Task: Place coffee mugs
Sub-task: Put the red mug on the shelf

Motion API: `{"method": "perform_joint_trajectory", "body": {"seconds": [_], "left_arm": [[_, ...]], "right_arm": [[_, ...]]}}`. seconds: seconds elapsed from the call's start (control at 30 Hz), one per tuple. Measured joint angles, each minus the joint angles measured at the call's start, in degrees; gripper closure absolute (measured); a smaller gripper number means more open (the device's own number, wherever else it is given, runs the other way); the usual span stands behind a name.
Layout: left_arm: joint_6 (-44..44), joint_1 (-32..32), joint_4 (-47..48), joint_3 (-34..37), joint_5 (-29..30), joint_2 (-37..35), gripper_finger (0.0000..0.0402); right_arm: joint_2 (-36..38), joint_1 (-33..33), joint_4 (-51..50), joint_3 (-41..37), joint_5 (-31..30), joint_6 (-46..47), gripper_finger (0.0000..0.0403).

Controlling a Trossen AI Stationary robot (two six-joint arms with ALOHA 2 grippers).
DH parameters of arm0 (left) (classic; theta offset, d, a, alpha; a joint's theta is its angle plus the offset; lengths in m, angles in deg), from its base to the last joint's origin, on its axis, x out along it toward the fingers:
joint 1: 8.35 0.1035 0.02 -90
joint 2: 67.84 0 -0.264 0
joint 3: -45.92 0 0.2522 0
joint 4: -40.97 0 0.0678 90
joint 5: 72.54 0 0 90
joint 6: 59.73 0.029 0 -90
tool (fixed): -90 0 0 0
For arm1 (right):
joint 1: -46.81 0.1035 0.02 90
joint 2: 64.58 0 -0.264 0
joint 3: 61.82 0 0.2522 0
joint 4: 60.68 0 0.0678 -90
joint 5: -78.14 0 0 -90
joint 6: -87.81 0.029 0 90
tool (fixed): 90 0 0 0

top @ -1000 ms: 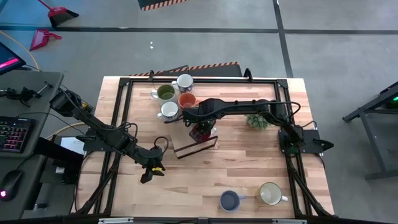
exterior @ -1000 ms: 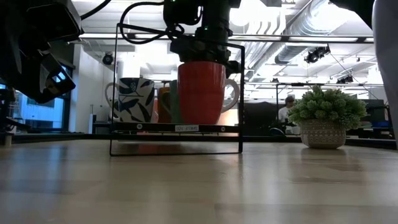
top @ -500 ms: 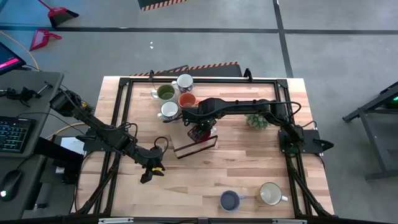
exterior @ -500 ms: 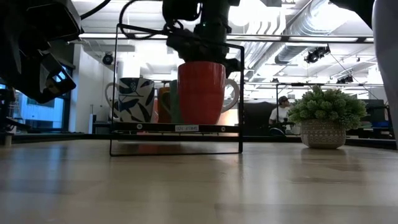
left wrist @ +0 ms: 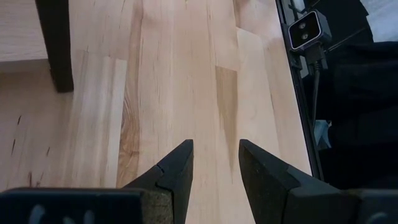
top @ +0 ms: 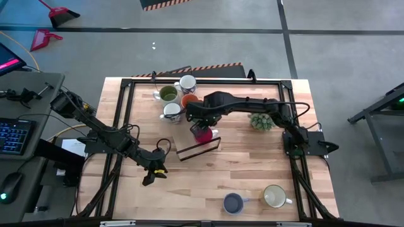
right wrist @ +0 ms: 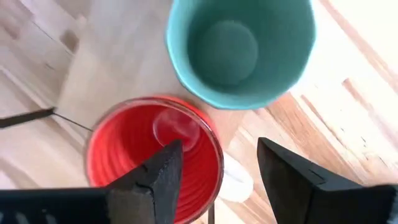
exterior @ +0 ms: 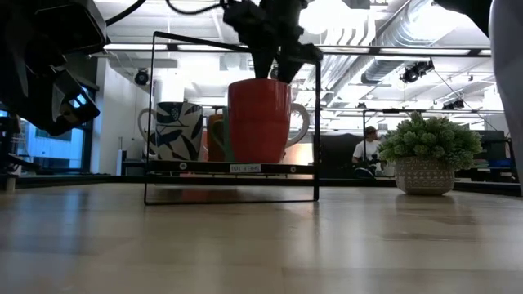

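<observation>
A red mug [exterior: 260, 119] stands upright on its base by the black wire frame [top: 199, 150], its white handle [exterior: 301, 122] toward the table's right. My right gripper [right wrist: 217, 168] hangs open just above its rim, pointing down, touching nothing. Close behind the red mug is a teal mug [right wrist: 241, 48]. An olive green mug [top: 168, 94], two white mugs [top: 187, 82] [top: 172, 111] and an orange mug [top: 189, 101] cluster at the far left. A blue mug [top: 233, 203] and a cream mug [top: 274, 196] stand near the front edge. My left gripper [left wrist: 215, 168] waits open over bare wood at the front left.
A small potted plant [top: 260, 122] stands right of the mugs, under the right arm. A patterned mug [exterior: 176, 131] shows behind the frame in the low view. Black rails [top: 126, 113] run along the table's edges. Bare wood lies between the frame and the front mugs.
My right gripper has opened, let go of the red mug and risen straight up off its rim. The red mug stands free. My left arm has kept still.
</observation>
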Motion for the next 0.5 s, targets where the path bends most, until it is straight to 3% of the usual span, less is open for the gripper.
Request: {"method": "perform_joint_trajectory", "body": {"seconds": [0.23,0.5], "left_arm": [[0.0,0.01,0.0,0.0,0.0,0.0,0.0284],[1.96,0.0,0.0,0.0,0.0,0.01,0.0284]], "right_arm": [[-0.04,0.92,1.94,5.24,1.27,-1.83,0.022],[-0.07,3.18,12.08,1.61,4.34,-4.18,0.0221]]}}
